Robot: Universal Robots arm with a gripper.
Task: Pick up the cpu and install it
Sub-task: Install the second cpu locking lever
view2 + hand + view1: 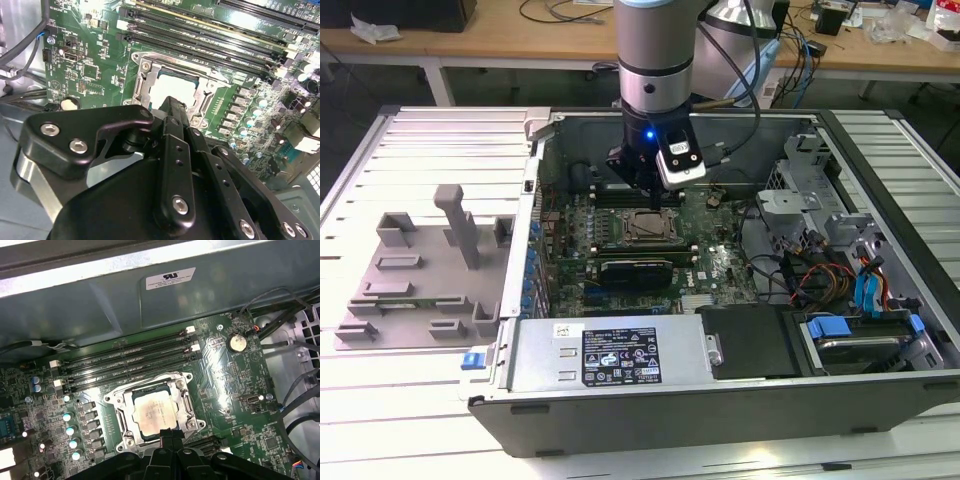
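Note:
The cpu (151,413), a flat square chip with a silvery top, lies inside the metal socket frame (116,401) on the green motherboard; it also shows in the second wrist view as cpu (176,88) and in the exterior view as cpu (648,228). My gripper (644,190) hangs just above the socket, inside the open computer case. In both wrist views its black fingers are pressed together with nothing between them, gripper (170,107) and gripper (168,434), at the near edge of the socket. The fingers hide one edge of the chip.
Memory slots (130,360) run along one side of the socket. A coin battery (236,342) and loose cables (820,270) lie to the other side. The power supply (610,355) fills the case front. A grey slotted tray (420,290) sits outside at the exterior view's left.

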